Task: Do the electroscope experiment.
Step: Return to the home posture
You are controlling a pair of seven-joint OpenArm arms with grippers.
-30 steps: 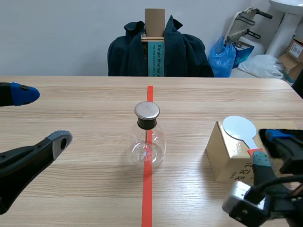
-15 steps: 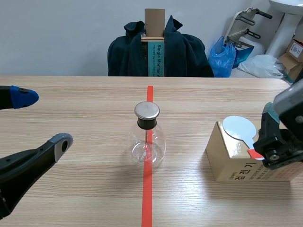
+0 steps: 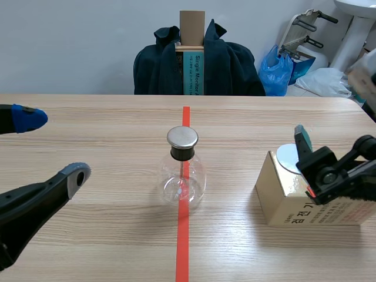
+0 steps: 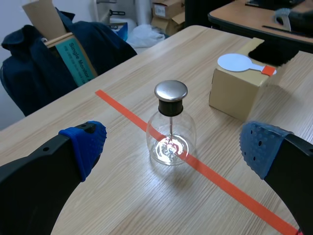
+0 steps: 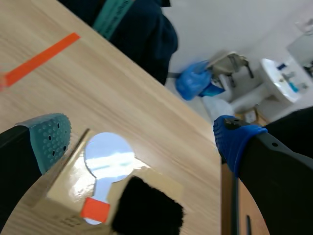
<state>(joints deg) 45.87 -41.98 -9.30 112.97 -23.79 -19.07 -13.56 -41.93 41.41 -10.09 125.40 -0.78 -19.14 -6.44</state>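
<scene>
Right wrist view: right hand (image 5: pixel 142 139) spread wide, nothing between its pads, held above the robot's right side of the worktop. Under it sits a tan cardboard box (image 5: pixel 58 193). Flat on the box top lies a white round disc paddle with an orange-red handle tab (image 5: pixel 108 159), disc end ahead, tab nearer the hand. A black fuzzy block (image 5: pixel 146 208) rests on the box just beside the tab; cannot tell whether they touch.

Left wrist view: left hand (image 4: pixel 173 144) also wide open and empty, low over the robot's left side of the worktop. Ahead of it, well apart from both fingers, stands a clear round glass flask with a black neck and flat silver metal cap (image 4: pixel 171 127). It is upright, with a thin rod hanging down inside from the cap. The flask sits on the orange-red tape line (image 4: pixel 220 183) near mid-worktop, well apart from the box.

Scene view: light wooden worktop (image 3: pixel 106 135). Beyond its far edge, a dark navy jacket (image 3: pixel 235 67) drapes over a seat with an upright cardboard-and-teal carton (image 3: pixel 192 53) in it. A blue plastic bag (image 3: pixel 276 70) lies further right.
</scene>
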